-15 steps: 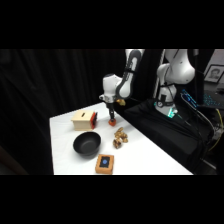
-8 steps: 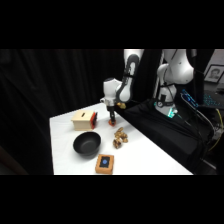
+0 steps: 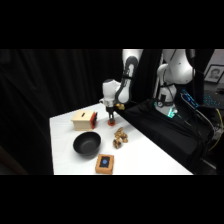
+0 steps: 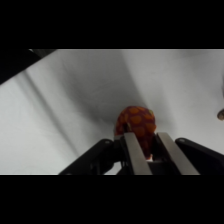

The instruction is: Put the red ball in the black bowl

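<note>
Ball [image 3: 111, 121] behind bowl [image 3: 87, 143]

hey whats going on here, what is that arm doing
The white arm's gripper is down at the white table, its two fingers around the small red-orange ball. The ball is not yet in the round matte black bowl, which sits empty nearer the camera. A tan wooden box with a red patch, some small wooden pieces and a tan square block with a dark blue centre lie around.

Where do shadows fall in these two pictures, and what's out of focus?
Side view: dark backdrop, lit table, black bowl reads as a dark disc. Wrist view: soft shadow spreads on the table behind the red ball; the gripper fingers nearest the lens are blurred.
</note>
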